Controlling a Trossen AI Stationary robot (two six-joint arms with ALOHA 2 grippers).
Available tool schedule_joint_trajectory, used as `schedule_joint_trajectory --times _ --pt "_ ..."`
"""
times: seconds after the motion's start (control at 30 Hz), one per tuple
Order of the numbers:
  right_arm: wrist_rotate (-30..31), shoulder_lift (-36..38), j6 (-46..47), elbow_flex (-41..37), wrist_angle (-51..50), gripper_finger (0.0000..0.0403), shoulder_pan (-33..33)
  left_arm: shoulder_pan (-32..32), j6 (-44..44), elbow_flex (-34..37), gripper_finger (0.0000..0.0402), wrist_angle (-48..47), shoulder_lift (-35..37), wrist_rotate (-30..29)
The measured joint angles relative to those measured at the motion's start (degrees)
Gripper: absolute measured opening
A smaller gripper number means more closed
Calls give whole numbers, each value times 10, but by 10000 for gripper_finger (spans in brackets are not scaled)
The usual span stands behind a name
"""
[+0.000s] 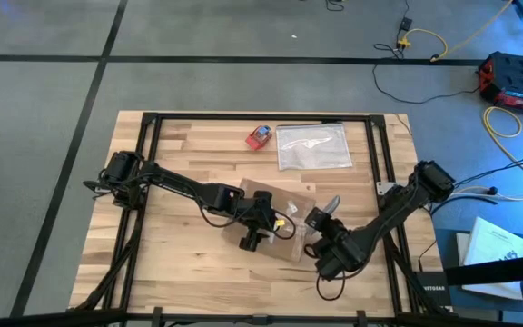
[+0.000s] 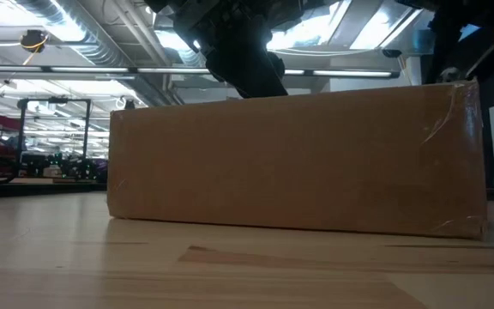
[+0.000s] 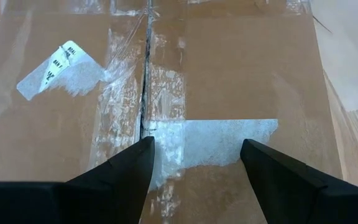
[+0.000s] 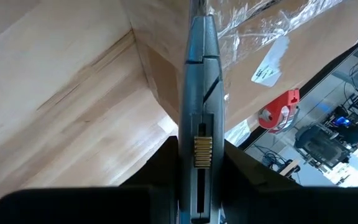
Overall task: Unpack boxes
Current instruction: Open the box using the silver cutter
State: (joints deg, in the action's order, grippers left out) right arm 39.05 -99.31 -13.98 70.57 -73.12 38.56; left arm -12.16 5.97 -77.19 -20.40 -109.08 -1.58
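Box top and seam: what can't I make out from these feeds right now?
- Box top, high view: both arms cover part of it.
- Box top, low view: hidden; only the side wall shows.
- Taped seam, left wrist view: cut off at the edges; left gripper stands open above it.
- Tip of the grey tool in the right gripper, right wrist view: cut off at the edge.
- Box contents: unseen, flaps closed.
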Motion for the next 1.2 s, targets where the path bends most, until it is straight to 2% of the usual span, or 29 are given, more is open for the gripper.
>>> schedule_joint_trajectory --times 0.5,1.13,1.2 --pt "22 0 2 -1 -8 61 -9 -9 3 0 235 1 0 1" --pt "70 -1 5 -1 0 61 -91 -22 -3 0 235 2 0 1" --pt "70 0 32 -1 -9 61 -93 -22 -7 0 235 2 0 1"
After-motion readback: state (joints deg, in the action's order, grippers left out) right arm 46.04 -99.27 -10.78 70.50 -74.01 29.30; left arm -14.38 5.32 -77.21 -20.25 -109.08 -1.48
